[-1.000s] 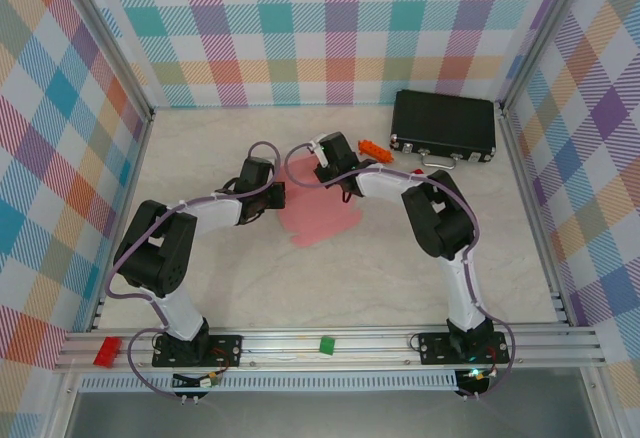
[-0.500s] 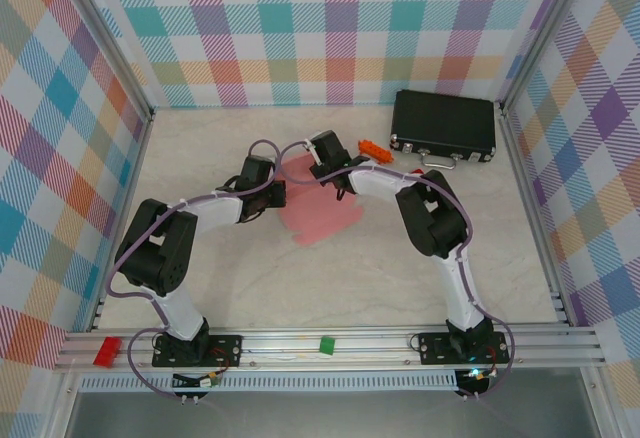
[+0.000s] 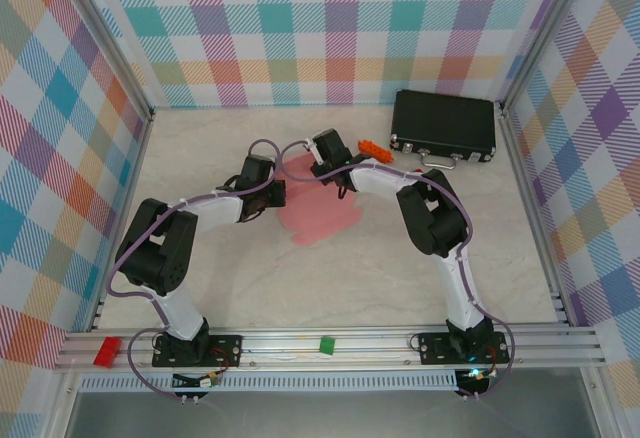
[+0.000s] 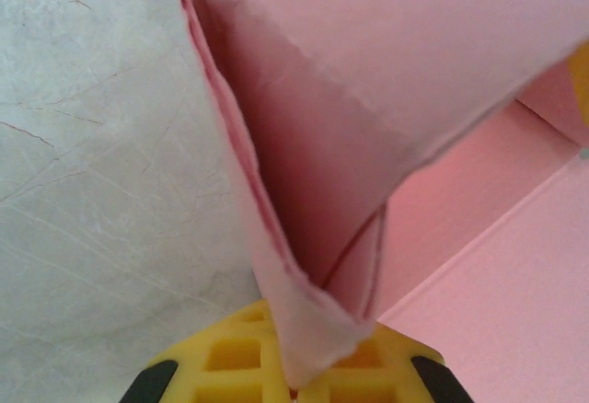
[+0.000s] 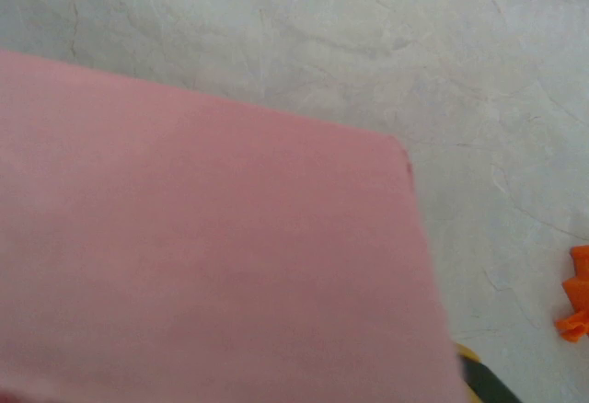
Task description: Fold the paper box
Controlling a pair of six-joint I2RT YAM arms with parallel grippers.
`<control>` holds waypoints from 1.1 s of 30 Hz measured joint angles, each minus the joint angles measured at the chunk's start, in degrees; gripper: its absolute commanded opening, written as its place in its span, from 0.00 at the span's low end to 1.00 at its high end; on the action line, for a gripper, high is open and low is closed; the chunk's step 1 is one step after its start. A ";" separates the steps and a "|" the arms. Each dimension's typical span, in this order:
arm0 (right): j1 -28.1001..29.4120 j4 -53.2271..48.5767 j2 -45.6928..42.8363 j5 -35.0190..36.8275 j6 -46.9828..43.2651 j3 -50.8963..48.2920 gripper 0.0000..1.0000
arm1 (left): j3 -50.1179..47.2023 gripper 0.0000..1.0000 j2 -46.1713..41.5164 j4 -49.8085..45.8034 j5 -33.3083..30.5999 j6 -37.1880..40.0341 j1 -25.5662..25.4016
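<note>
While pinched, paper box [image 4: 368,81] half-folded.

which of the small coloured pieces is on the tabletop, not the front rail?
The orange piece, lying just left of the black case. The red block and the green block both sit on the aluminium rail at the near edge.

You can count one pink paper box [image 3: 322,216], left of the black case [image 3: 443,126] and nearer the arms, and just one black case. You have two robot arms, the left arm [image 3: 200,210] and the right arm [image 3: 432,220], and one small orange thing [image 3: 371,147] just left of the case, too small to tell if it is one piece or more. Well away from the case, on the near rail [image 3: 400,343], you get one red block [image 3: 107,350] and one green block [image 3: 326,344].
</note>
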 measured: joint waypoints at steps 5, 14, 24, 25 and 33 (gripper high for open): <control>-0.22 -1.77 -0.02 -1.46 -0.02 -1.77 0.28 | 0.02 0.00 0.00 -0.02 -0.13 0.00 0.00; -0.22 -3.10 -1.46 -3.82 0.00 -3.37 0.45 | 0.48 0.00 0.15 -0.90 -0.28 0.02 0.00; -0.24 -3.63 -5.55 -5.49 0.66 -7.30 0.69 | 0.76 0.00 0.44 -1.07 -0.24 0.00 -0.04; -0.28 -3.61 -5.92 -5.66 0.81 -7.69 0.71 | 0.76 0.00 0.44 -1.07 -0.24 0.00 -0.04; -0.59 -3.58 -9.33 -7.93 1.07 -11.26 0.76 | 1.09 0.00 0.59 -1.31 -0.24 0.00 -0.04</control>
